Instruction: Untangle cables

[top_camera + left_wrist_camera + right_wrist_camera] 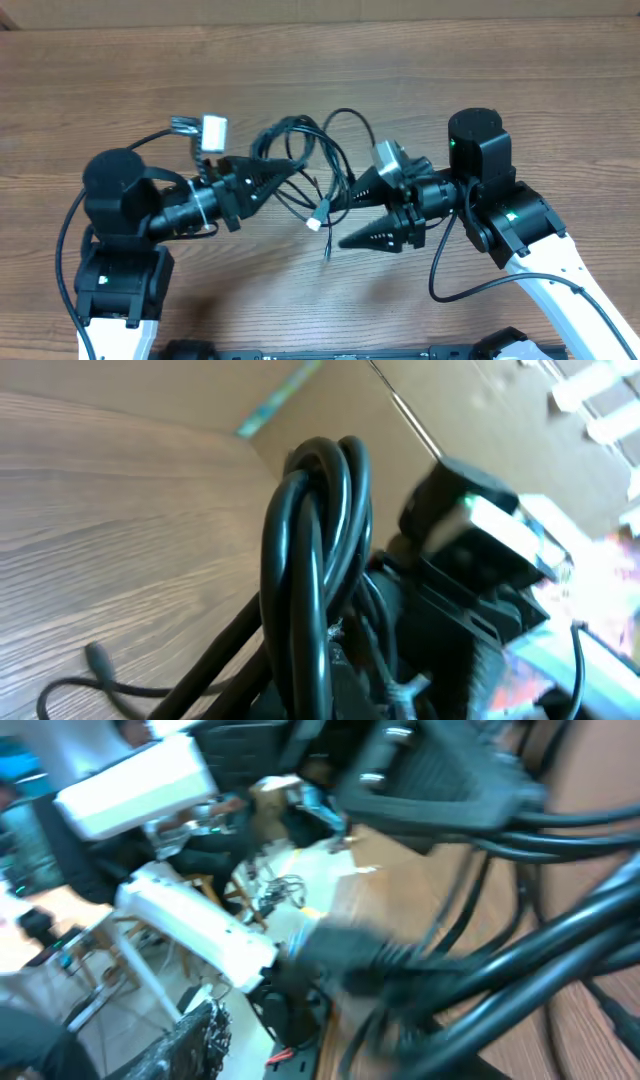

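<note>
The cables (300,150) are thin black cords looped in a tangle at the table's middle, with a pale plug tip (318,217) hanging low. From the left, my left gripper (288,171) is shut on the bundle. In the left wrist view the cable loops (312,530) rise straight out of the jaws, and a loose strand with a small plug (98,657) hangs above the wood. My right gripper (345,216) faces it from the right with its fingers spread, open, at the tangle's right side. The right wrist view is blurred, with cables (560,950) crossing close by.
The wooden table (320,70) stretches behind the arms. A thicker black arm wire (455,285) curves under the right arm. Both arm bases stand at the near edge.
</note>
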Robot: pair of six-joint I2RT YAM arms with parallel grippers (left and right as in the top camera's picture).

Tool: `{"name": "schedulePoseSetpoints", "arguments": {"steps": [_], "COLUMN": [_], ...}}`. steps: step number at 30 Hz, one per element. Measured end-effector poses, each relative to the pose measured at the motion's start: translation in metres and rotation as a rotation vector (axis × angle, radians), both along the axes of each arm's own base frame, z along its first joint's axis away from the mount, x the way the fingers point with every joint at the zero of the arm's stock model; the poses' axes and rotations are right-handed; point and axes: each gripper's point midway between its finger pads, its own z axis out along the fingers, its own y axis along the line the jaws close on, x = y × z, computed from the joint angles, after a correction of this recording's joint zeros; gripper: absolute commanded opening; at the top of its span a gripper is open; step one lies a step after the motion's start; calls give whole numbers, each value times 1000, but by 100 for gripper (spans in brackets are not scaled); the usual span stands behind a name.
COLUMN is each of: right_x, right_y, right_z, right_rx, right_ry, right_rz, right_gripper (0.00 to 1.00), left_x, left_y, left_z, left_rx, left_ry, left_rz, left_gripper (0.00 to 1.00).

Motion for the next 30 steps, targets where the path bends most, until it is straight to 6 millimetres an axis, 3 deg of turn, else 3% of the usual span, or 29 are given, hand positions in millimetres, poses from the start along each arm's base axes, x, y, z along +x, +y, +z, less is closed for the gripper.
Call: {"name": "schedulePoseSetpoints", "arguments": {"steps": [6,13,18,26,30], "right_x": [-14,-17,-17,-16,-18], "right_y": [-4,-5,-5,-5,-5], "right_z": [12,15,17,18,22], "right_rx": [73,90,89,83,99], "right_ry": [-70,-83,-76,-59,-83], "right_rz": [98,122,121,120,136], "right_gripper": [59,62,51,50,65], "left_x": [-2,-15,-21,-17,-12], "left_y": [0,-17,-24,-23,-24], "left_z": [1,1,2,0,-7], "left_rx": [-22,-24,-23,-20,-14], "left_ry": [36,38,36,42,70], "left_rz": [-7,-84,-114,-103,-99], "left_gripper": [4,4,4,4,4]}}
